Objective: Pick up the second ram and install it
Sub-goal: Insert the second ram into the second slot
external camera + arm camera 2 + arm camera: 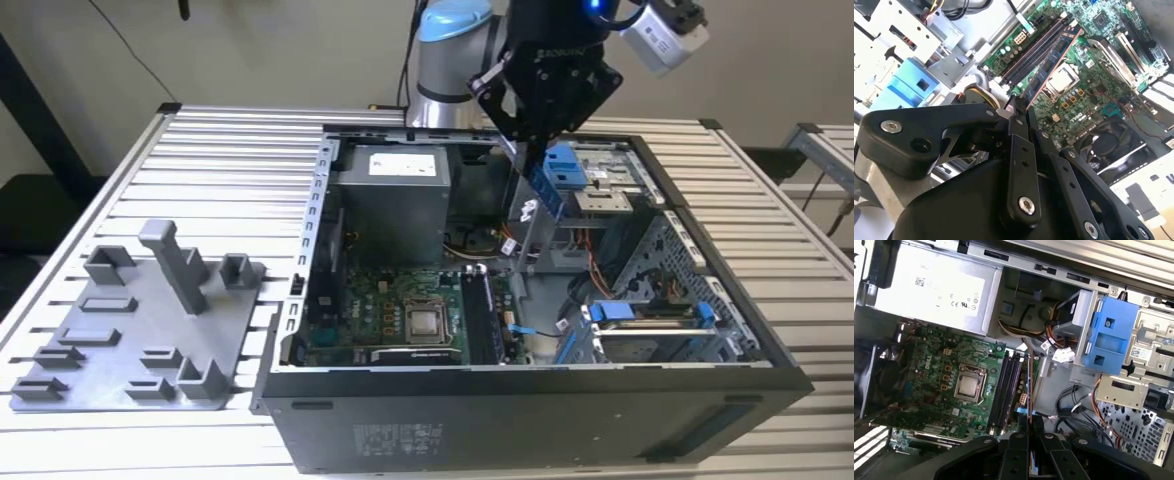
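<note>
My gripper [523, 138] hangs over the open computer case [534, 400] and is shut on the second ram [1051, 62]. The ram is a long thin blue stick with dark chips, hanging down from the fingertips [1010, 111] toward the motherboard. In the exterior view the ram [521, 205] shows as a narrow strip below the gripper. In the first wrist view its edge [1030, 390] runs beside the black memory slots [1006, 390], above them and apart. The same slots [1029, 52] lie under the stick in the second wrist view.
A grey power supply [394, 200] and a blue drive caddy [561, 170] flank the gripper inside the case. The processor socket [427, 322] sits beside the slots. On the exterior view's left, a grey plastic tray [134, 330] with upright posts stands on the slatted table.
</note>
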Robot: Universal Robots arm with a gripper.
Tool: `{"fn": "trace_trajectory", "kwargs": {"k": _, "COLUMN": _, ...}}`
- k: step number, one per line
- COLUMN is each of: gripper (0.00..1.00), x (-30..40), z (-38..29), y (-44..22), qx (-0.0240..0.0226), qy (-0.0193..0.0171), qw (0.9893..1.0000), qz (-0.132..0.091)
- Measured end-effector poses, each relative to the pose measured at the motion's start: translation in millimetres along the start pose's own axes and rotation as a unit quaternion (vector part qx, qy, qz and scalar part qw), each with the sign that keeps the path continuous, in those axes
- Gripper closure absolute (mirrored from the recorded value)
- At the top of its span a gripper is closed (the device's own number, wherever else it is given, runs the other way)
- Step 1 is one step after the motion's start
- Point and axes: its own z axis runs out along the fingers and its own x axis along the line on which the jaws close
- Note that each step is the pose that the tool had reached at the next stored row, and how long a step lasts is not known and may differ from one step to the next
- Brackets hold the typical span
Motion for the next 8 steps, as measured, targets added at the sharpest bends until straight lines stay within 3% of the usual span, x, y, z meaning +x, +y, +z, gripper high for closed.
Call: {"fn": "trace_trajectory", "kwargs": {"k": 8, "gripper": 0.86, "x": 0.3, "z": 0.7, "y": 0.0, "qx": 0.0011, "qy": 0.0046, "qw": 0.9993, "qz": 0.036}}
